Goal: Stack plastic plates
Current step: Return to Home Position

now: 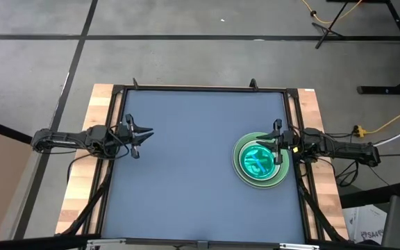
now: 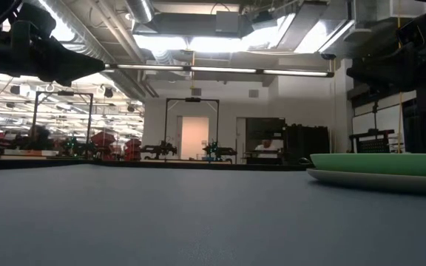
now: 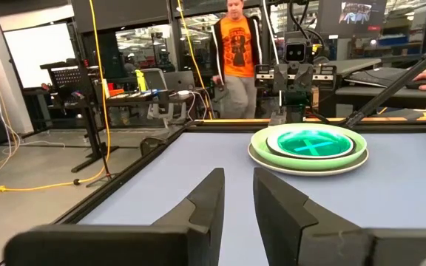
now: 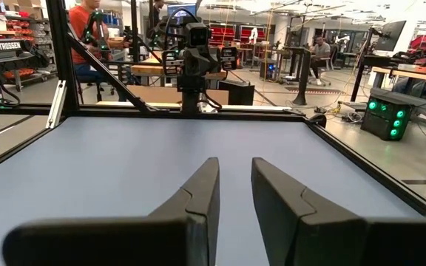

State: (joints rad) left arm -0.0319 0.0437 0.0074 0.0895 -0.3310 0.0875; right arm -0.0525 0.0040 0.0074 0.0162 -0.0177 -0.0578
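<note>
- On the desk (image 1: 186, 187), the plastic plates (image 1: 261, 161) sit in one stack at its right side: grey at the bottom, light green next, translucent teal on top.
- Right gripper (image 4: 235, 166) hangs over the stack's outer rim, fingers narrowly apart, empty.
- Left gripper (image 3: 238, 176) waits at the far left edge, fingers narrow, empty.

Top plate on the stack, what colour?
Translucent teal, a blue-green. The top plate shows best in the left wrist view.
</note>
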